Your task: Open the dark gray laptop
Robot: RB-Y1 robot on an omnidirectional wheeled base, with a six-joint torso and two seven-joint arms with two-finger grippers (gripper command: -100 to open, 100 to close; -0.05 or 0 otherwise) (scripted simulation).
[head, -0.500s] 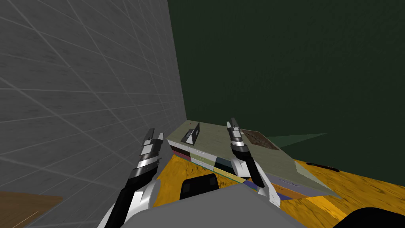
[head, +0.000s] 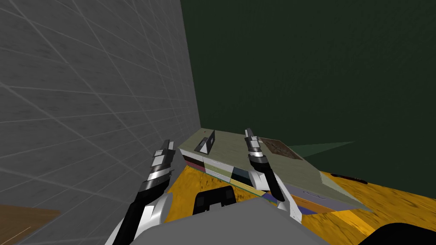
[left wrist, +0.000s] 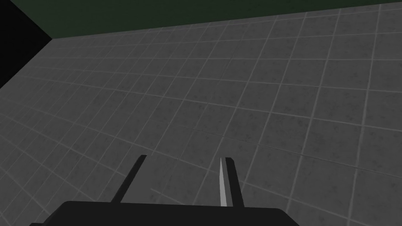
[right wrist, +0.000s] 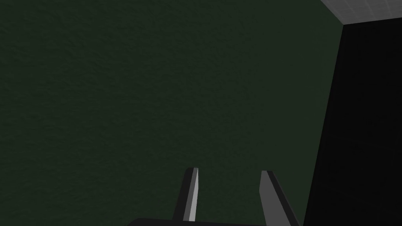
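- The small dark grey wedge-shaped laptop [head: 206, 144] sat on the pale greenish-grey top of a low cabinet with coloured drawer fronts [head: 238, 155], near the end by the grey tiled wall [head: 85, 106].
- In the head view it lay between the two pincers, ahead of and below both.
- The left gripper [head: 169, 144] hung beside the cabinet's end, released, its fingers [left wrist: 224, 184] apart and holding nothing.
- The right gripper [head: 249, 132] showed above the cabinet top, likewise released and empty.
- Both pointed up at the walls, so either would need to tip down; which arm was nearer was hard to judge.
- The laptop's long axis seemed to run towards the dark green wall [head: 319, 64].
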